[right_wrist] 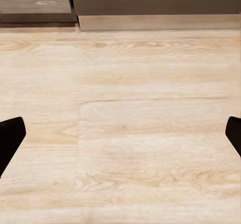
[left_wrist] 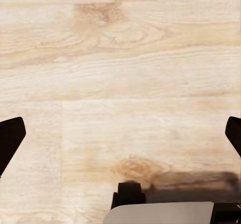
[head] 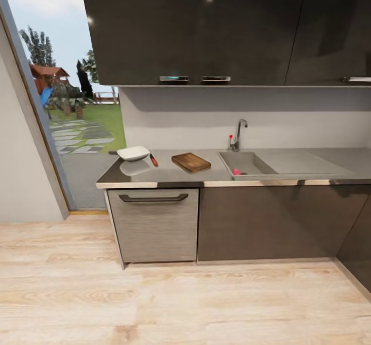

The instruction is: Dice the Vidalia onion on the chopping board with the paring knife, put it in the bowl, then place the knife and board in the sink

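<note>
Some way ahead across the floor, the grey countertop (head: 165, 176) runs over dark cabinets. On it, from left to right, stand the white bowl (head: 133, 152), the red-handled paring knife (head: 153, 160) and the brown chopping board (head: 191, 162). To their right is the sink (head: 257, 155) with its chrome tap (head: 238, 134). A small pinkish-red onion (head: 236, 171) lies in the basin's near corner. My left gripper (left_wrist: 120, 138) hangs open over bare wooden floor. My right gripper (right_wrist: 120, 136) is open too, above floor near the cabinet plinth (right_wrist: 155, 22).
Dark glossy wall cabinets (head: 206, 25) hang above the worktop. A pale grey appliance front (head: 153, 224) with a dark handle sits under the bowl. A glazed opening (head: 77, 108) onto a garden lies to the left. Light wooden floor (head: 180, 304) stretches up to the cabinets.
</note>
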You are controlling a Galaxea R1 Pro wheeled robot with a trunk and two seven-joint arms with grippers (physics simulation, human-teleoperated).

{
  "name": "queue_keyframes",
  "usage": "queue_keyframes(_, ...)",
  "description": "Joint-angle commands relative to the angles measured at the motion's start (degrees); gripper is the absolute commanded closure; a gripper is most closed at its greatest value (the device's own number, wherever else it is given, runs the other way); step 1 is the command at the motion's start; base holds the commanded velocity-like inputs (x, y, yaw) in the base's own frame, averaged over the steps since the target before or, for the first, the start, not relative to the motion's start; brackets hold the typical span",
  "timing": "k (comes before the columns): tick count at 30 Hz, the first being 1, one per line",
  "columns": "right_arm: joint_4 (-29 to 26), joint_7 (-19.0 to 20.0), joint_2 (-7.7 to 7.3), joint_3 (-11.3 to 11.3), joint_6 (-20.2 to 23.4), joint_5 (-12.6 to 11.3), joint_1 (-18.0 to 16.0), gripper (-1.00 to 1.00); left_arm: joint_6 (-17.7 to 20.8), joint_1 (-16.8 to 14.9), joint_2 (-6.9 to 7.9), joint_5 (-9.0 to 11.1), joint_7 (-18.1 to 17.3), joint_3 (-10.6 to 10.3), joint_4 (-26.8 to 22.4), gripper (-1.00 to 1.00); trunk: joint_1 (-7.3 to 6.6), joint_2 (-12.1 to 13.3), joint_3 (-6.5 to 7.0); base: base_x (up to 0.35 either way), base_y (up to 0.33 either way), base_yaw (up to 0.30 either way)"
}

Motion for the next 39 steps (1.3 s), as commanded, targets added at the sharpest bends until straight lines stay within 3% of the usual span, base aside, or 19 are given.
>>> queue_keyframes(1, 0.0, -0.1, 0.0, 0.0, -0.2, 0.0, 0.0, -1.0, -0.2, 0.0, 0.01, 0.0, 0.0, 0.0, 0.0, -1.0, 0.02, 0.0, -0.06, 0.231, 0.0, 0.0)
queue_keyframes(22, 0.0, -0.1, -0.29, 0.1, -0.2, 0.2, 0.0, -1.0, -0.2, 0.0, 0.01, 0.0, 0.0, 0.0, 0.0, -1.0, 0.02, 0.0, -0.06, 0.226, 0.0, 0.0)
queue_keyframes(39, 0.1, -0.1, -0.29, 0.2, -0.2, 0.3, 0.0, -1.0, -0.2, 0.0, 0.06, 0.0, 0.0, 0.0, 0.0, -1.0, 0.02, 0.0, -0.06, 0.013, 0.0, 0.0)
